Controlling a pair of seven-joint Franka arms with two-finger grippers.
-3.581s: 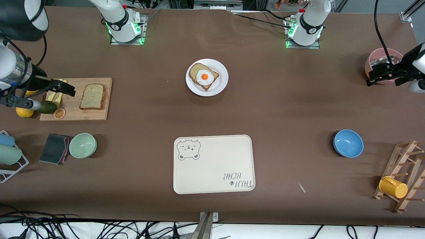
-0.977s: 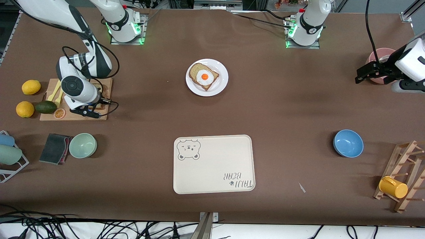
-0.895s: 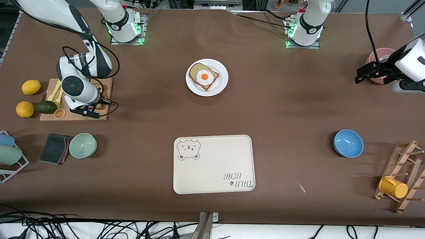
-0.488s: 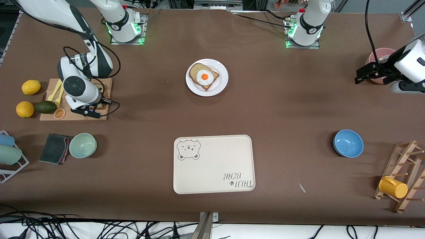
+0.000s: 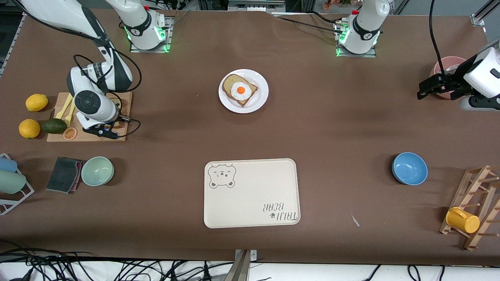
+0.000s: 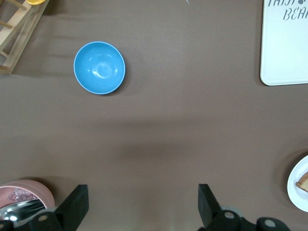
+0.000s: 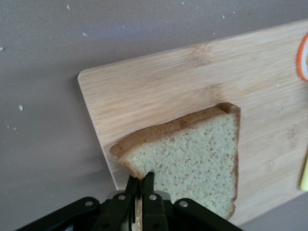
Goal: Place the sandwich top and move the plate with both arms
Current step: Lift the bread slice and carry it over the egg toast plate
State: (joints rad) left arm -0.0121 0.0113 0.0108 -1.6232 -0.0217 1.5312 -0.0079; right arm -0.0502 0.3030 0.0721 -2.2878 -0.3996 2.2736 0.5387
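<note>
Where egg (image 5: 240, 90) tops bread: plate (image 5: 260, 102).

Your right arm (image 5: 93, 84) is folded down low at its end of the table, and the right gripper (image 7: 139, 192) has its 2 fingers pinched together on the sandwich top (image 7: 192, 159). Your left arm (image 5: 478, 76) just waits up high, left gripper (image 6: 139, 204) spread wide, holding nothing.

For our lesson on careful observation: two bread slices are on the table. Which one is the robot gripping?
The plain sandwich top on the wooden cutting board, pinched at its edge by the right gripper. The other slice bears a fried egg and lies untouched on the plate.
</note>
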